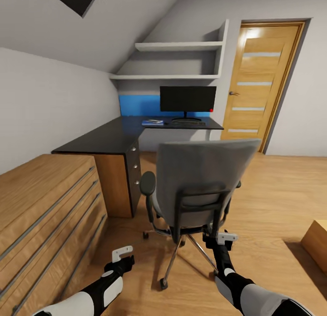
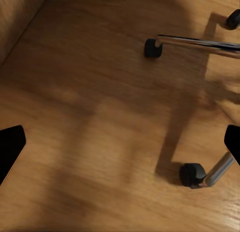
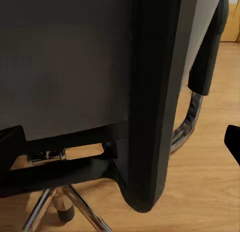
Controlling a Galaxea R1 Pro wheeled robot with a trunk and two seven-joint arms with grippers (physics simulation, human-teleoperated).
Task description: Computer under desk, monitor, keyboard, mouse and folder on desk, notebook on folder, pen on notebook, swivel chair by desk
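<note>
The swivel chair (image 1: 200, 180) stands on the wooden floor (image 1: 281, 193) in the middle of the head view, its tall grey back turned toward the camera and its chrome star base and castors spread beneath it. It sits out from the tabletop (image 1: 122, 134), apart from the dark drawer unit with round silver knobs (image 1: 133, 170). On the glossy black tabletop, at its far end against a blue wall panel (image 1: 138, 105), the monitor (image 1: 187, 99) stands upright with a red dot at a lower corner. The keyboard (image 1: 188, 123) lies just in front of its stand. To its left lies the folder (image 1: 152, 122), flat and blue, with something pale on top that is too small to make out.

The right hand (image 1: 221, 239) is low behind the chair, close to the black frame under the backrest. In the right wrist view, the chair's dark back frame (image 3: 150, 102) lies between the two black fingertips (image 3: 233, 142), which stand wide apart and do not close on it. The left hand (image 1: 121, 257) hangs low over bare floor beside the chair's base. In the left wrist view its fingertips (image 2: 10, 147) sit at opposite edges, spread wide with nothing between them, above a chrome leg (image 2: 200, 43) and castors (image 2: 192, 174).

A low light-wood cabinet with long bar handles (image 1: 41, 216) runs along the left wall. White shelves (image 1: 177, 61) hang above the monitor, and a wooden door (image 1: 265, 80) is at the right.
</note>
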